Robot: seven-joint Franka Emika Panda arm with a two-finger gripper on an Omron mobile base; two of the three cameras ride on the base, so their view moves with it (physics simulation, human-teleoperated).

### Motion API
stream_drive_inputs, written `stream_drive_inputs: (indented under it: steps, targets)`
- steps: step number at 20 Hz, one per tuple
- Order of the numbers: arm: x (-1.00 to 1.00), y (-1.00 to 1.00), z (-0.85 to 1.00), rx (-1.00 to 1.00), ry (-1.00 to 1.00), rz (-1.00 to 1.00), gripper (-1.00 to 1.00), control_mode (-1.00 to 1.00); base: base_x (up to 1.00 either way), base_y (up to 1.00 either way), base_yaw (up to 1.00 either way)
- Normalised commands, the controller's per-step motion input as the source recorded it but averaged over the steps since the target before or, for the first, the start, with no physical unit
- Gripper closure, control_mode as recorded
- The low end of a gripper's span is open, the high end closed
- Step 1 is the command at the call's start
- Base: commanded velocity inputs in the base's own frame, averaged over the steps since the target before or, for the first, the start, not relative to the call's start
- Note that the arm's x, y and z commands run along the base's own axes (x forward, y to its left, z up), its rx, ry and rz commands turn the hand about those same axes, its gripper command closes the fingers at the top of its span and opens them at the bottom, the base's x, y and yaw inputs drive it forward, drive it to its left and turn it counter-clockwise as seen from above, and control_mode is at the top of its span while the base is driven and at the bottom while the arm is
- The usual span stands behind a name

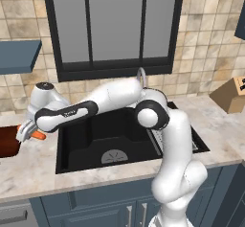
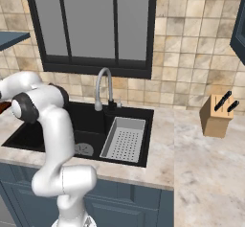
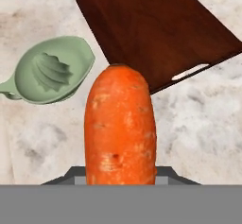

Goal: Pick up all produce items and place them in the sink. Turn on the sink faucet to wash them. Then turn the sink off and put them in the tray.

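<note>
Left of the sink (image 1: pixel 76 144), the fingers (image 1: pixel 25 133) pinch the carrot (image 3: pixel 120 128) and hold it above the marble worktop (image 3: pixel 198 124), near the edge of the reddish-brown tray (image 3: pixel 156 24) and beside a green juicer (image 3: pixel 49 72).

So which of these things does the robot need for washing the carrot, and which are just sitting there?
Needed:
carrot, held in the end effector
sink
faucet
tray

Just lying about:
green juicer
grey drainer basket
knife block
</note>
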Motion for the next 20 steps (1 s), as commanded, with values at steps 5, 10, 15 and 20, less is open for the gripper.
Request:
stream_drive_inputs:
  steps: [5,10,15,20]
  targets:
    - [0.09,0.34,-0.13,0.00,-0.01,0.01,1.00,-1.00,0.00,0.00,0.00]
    - [0.10,0.32,-0.15,0.00,-0.02,0.00,1.00,-1.00,0.00,0.00,0.00]
    - [0.14,0.30,-0.22,0.00,0.00,0.00,1.00,-1.00,0.00,0.00,0.00]
    - [0.24,0.22,-0.15,0.00,0.00,0.00,1.00,-1.00,0.00,0.00,0.00]
